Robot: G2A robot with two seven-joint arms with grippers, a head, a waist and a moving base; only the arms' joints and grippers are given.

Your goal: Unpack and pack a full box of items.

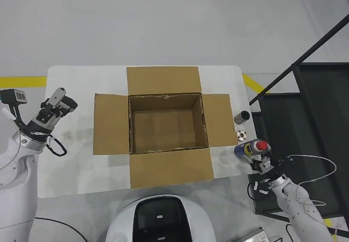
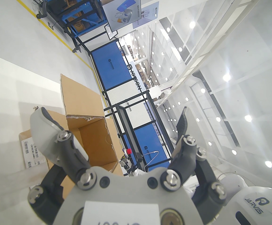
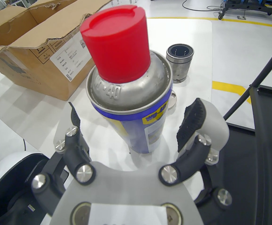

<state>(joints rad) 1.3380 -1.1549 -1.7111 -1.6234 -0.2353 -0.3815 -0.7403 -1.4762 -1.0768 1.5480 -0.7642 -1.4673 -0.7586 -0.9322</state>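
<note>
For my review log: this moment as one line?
box open, empty | spray can upright on table | right gripper open around it | left gripper open, holding nothing

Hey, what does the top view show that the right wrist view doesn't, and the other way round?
Top view adds: the cardboard box from above, all four flaps spread and its inside bare, and the left gripper over the left part of the table. Right wrist view adds: the printed label on the box's side, and the gaps between the fingers of the right gripper and the spray can standing between them. Shared: the box, the red-capped spray can, the metal cylinder and the right gripper.
</note>
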